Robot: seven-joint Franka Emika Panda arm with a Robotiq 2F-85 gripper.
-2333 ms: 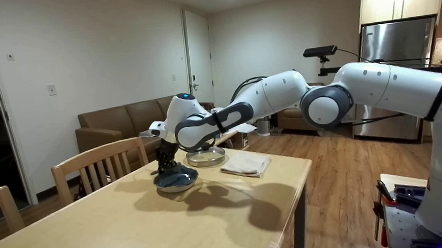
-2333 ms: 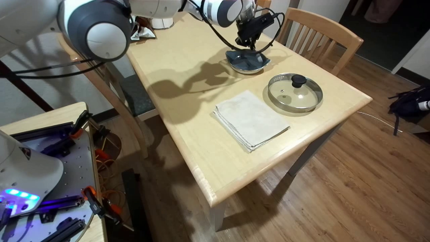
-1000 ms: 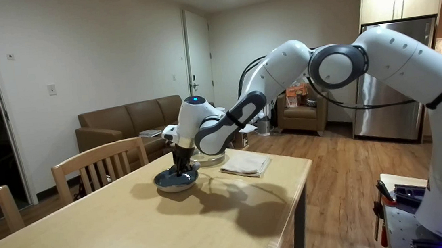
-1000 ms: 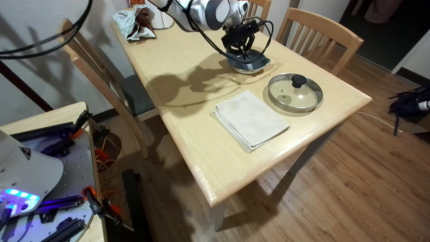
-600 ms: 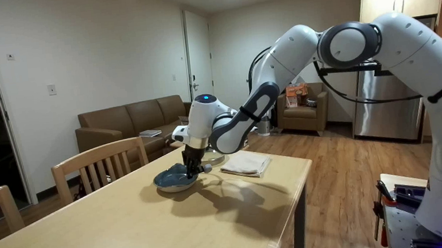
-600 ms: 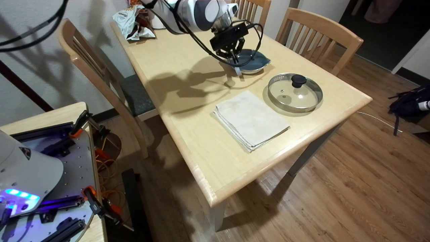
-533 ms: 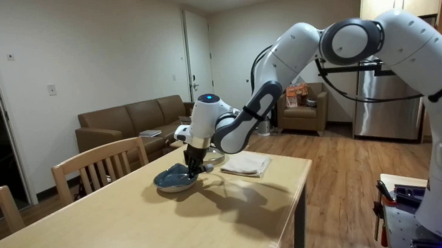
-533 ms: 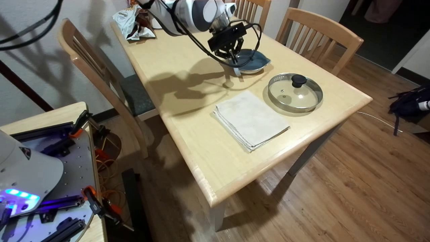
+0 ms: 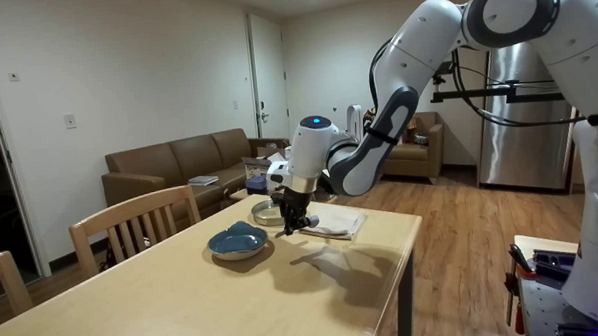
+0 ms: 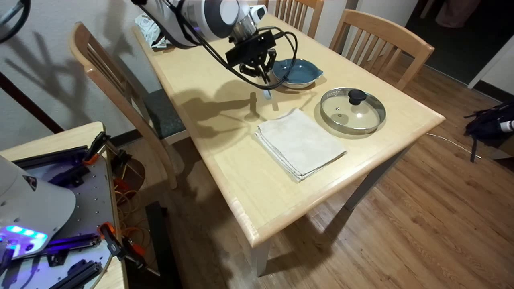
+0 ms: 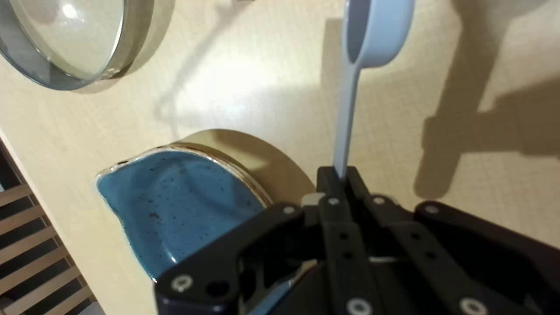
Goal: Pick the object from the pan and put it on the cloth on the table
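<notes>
Wrist view: pale scoop [image 11: 349, 96] pinched by its handle in gripper [image 11: 343, 175], held raised beside pan [image 11: 183, 205]; folded cloth [image 10: 301, 140] seen nearby in an exterior view.

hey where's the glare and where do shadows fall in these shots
Wrist view: a washed-out glare patch on the tabletop, a small highlight on the glass lid; both exterior views: the robot arm casts a shadow across the tabletop.

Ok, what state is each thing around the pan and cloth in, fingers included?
Pale blue-grey plastic-looking scoop, held above the light wooden table, turned on its side.
Black fingers, shut on the scoop.
Shallow round blue pan, upright on the table, uncovered.
White square cloth, folded, lying flat.
Clear round metal-rimmed lid, off the pan, right way up.
</notes>
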